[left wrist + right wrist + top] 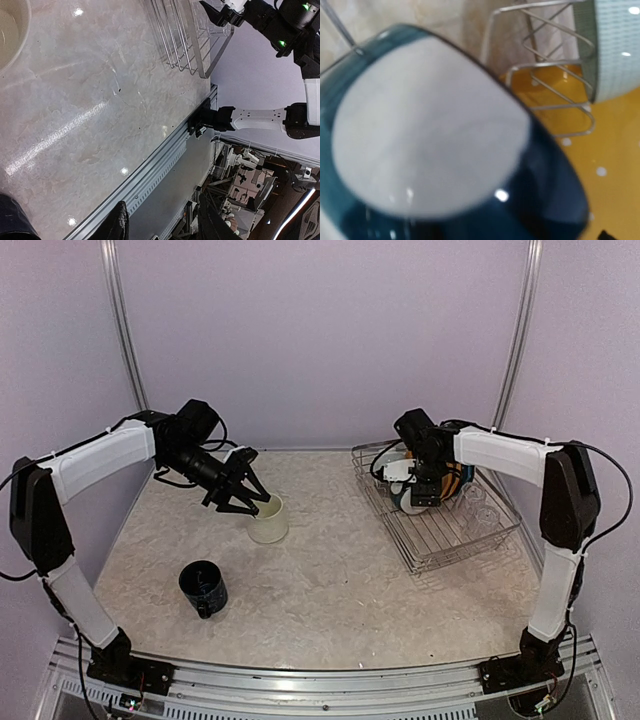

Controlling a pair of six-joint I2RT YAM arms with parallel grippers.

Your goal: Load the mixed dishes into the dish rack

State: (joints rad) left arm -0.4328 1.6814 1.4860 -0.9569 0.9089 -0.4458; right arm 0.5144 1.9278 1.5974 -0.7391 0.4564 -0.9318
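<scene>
Plates (457, 480), glass (478, 516) and teal cup (408, 498) are in the rack (440, 552) under the right pincer (424, 494), grip unclear; cream mug (268, 526) by the half-spread, empty left pincer (250, 502) and blue mug (204, 588) wait on the bench (350, 605)

You have a marble-patterned table (75, 125), smooth and glossy with light spots. The dish rack (445, 535) is shiny silver metal wire. The grey-teal cup (550, 200) and yellow plate (615, 150) look glazed and glossy.
</scene>
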